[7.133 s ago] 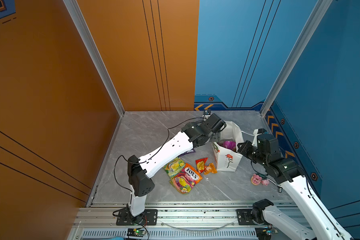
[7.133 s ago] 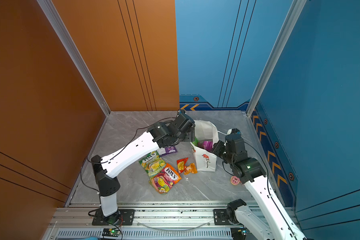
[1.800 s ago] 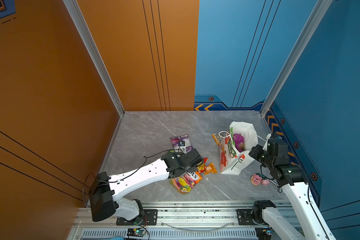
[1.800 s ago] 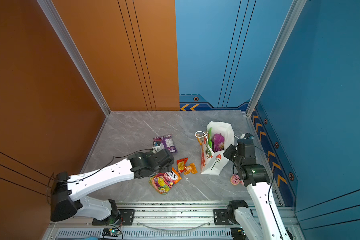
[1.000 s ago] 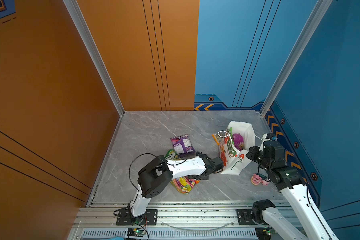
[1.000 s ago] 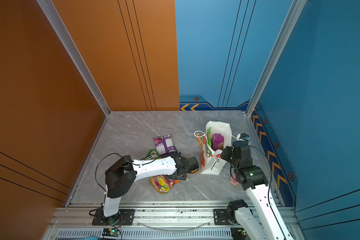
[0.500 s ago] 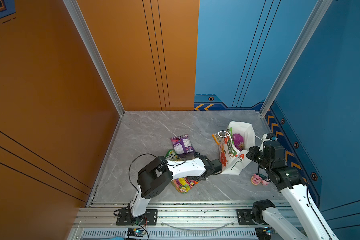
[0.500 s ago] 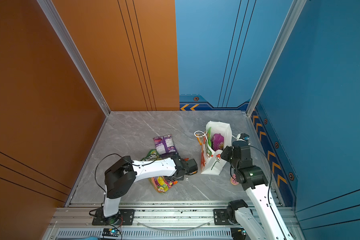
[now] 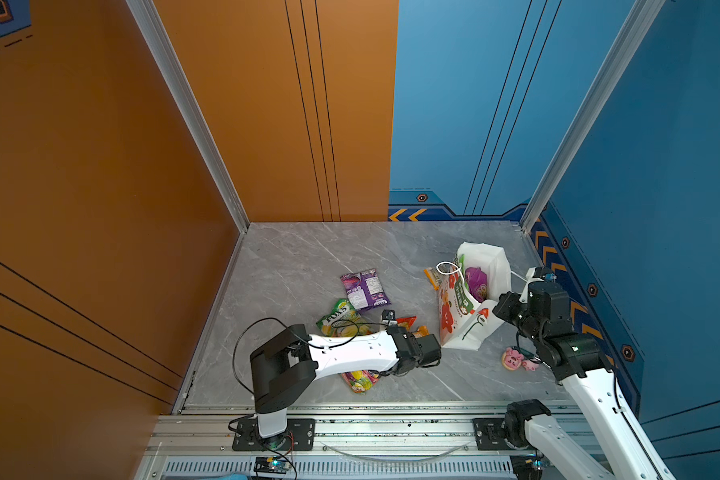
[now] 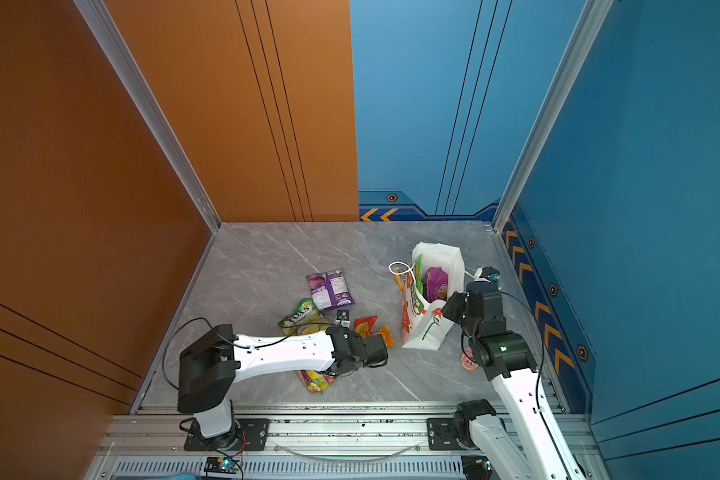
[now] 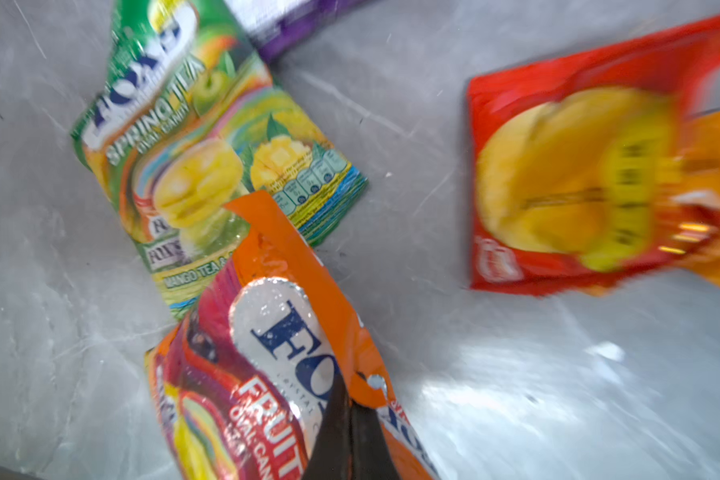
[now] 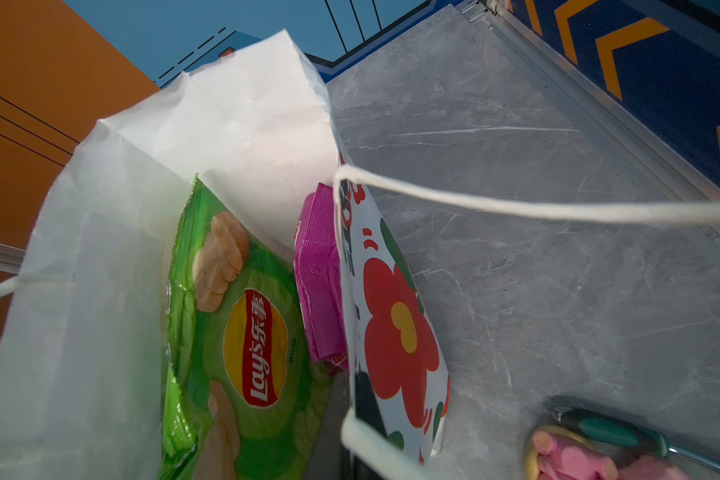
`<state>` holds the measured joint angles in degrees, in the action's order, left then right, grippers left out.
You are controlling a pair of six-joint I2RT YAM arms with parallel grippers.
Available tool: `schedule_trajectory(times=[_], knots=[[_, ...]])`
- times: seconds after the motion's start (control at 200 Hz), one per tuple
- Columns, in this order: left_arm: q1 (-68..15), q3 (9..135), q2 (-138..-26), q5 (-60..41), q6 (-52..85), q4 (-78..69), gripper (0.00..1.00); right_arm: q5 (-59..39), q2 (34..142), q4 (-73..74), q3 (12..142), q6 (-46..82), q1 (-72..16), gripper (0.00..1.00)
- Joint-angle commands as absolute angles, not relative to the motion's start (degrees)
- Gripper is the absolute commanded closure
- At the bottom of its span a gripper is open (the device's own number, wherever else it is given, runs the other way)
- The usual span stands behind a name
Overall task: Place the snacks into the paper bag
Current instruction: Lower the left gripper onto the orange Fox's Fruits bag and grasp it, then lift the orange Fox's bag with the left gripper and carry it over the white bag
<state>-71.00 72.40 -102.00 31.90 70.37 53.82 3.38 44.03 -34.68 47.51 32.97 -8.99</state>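
Pinches the orange FOX'S bag (image 11: 275, 357) at its top edge, with the left gripper (image 11: 347, 419) clamped tight on the film. Lies near and centre on the table (image 9: 308, 257), mostly under the left arm, with one corner lapping the green FOX'S bag (image 11: 208, 166). Looks light, limp and glossy. Expect slip between the pads, sag below the pinch and some swing in transit. Best taken, by judgement, at the flat sealed seam, clear of the candy bulge; seems gripped close to that already. Needs a lift high enough to clear the red packet (image 11: 558, 187), lying between it and the paper bag (image 9: 470, 328).

Holds that paper bag on the right of the table, at its right rim, with the right gripper (image 9: 501, 309) closed; wall or cord handle, cannot tell which. Leans it, mouth open upward, with a green crisp bag (image 12: 242, 332) and a magenta packet (image 12: 321, 282) already inside. Treat the paper as thin and easily creased, so drop in from above rather than push against a wall.

Leaves a purple packet (image 9: 364, 289) farther back and the pink pig toys (image 9: 518, 359) by the right arm, not snacks.
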Motion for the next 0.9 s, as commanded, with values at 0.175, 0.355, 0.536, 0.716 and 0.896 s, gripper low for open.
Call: schedule_trajectory(times=[0.175,0.355,0.536,0.716,0.896], knots=[[-74.78,69.92,-91.63,44.16,64.49,47.93,1.0,-1.05,43.34,-39.29,45.77,34.8,-7.63,1.0],[-76.46,71.11,-86.39,46.47,57.86,44.65,1.0,-4.82,42.59,-40.38,45.53,34.98,-6.18,1.0],[-76.47,69.16,-81.23,45.84,48.92,38.0,1.0,-8.45,42.56,-40.69,46.34,33.56,-5.03,1.0],[-76.02,68.16,-76.25,47.15,43.55,35.42,1.0,-8.74,43.55,-42.5,50.33,31.92,-4.74,1.0],[-74.57,70.7,-72.84,45.49,36.25,34.94,1.0,-7.8,43.8,-43.11,51.69,31.81,-4.7,1.0]])
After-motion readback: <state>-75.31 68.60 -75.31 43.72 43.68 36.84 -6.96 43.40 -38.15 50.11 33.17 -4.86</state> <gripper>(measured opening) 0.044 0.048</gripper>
